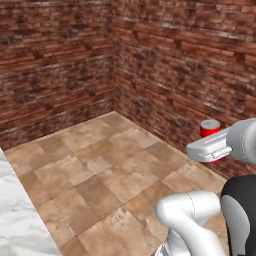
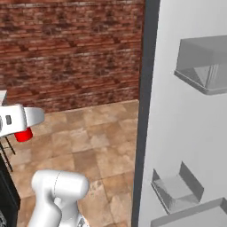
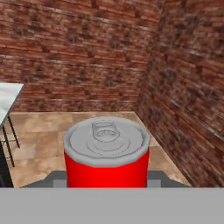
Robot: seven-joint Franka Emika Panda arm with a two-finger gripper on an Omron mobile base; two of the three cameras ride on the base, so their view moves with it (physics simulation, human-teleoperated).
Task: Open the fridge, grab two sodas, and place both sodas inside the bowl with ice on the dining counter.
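We see the red soda can [image 3: 106, 153] upright, gripped between the gripper's [image 3: 106, 180] jaws, held in the air above the tiled floor [image 1: 95, 170]. The white marble dining counter [image 1: 15, 220] sits at eight o'clock; the fridge's open door [image 2: 186, 133] at three o'clock.

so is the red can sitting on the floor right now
No, the red can is held up in the gripper, well above the tiled floor.
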